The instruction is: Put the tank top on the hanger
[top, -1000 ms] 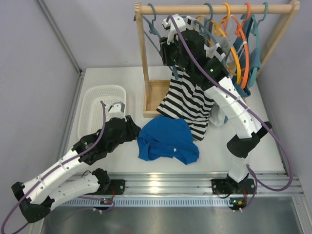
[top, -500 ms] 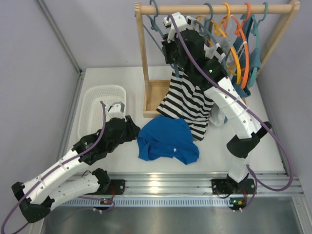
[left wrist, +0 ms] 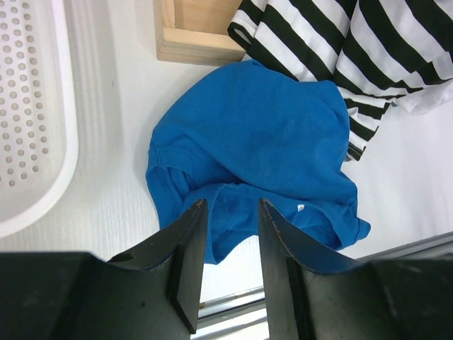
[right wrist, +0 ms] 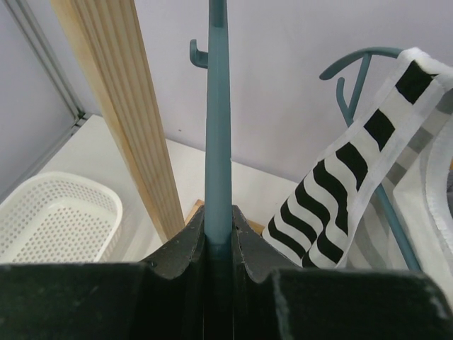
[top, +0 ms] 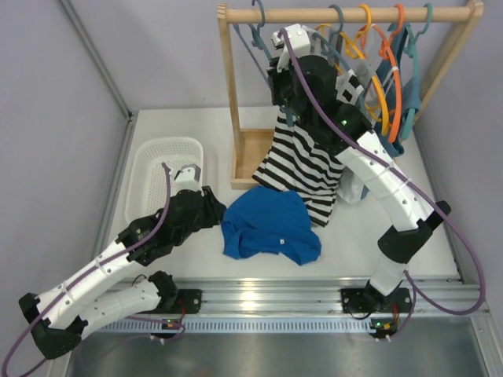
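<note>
The royal-blue tank top (top: pixel 271 226) lies crumpled on the table in front of the rack; it also shows in the left wrist view (left wrist: pixel 262 134). My left gripper (top: pixel 215 207) is open, its jaws (left wrist: pixel 230 205) well above the top's near-left edge, holding nothing. The slate-blue hanger (top: pixel 256 31) has its hook up at the rack's rail near the left post. My right gripper (top: pixel 281 72) is shut on it; in the right wrist view the hanger's bar (right wrist: pixel 217 106) runs straight up out of the closed jaws (right wrist: pixel 218 212).
A wooden rack (top: pixel 346 14) carries a black-and-white striped top (top: pixel 306 169) on another grey-blue hanger (right wrist: pixel 361 64), orange (top: pixel 395 75) and yellow (top: pixel 376 86) hangers and a teal top (top: pixel 409 86). A white perforated basket (top: pixel 165 169) stands left. The rack's left post (right wrist: pixel 120 106) is close beside the gripper.
My right gripper has moved up and to the right with the slate-blue hanger, and its hook has shifted right along the rail. The left arm and tank top have not moved.
</note>
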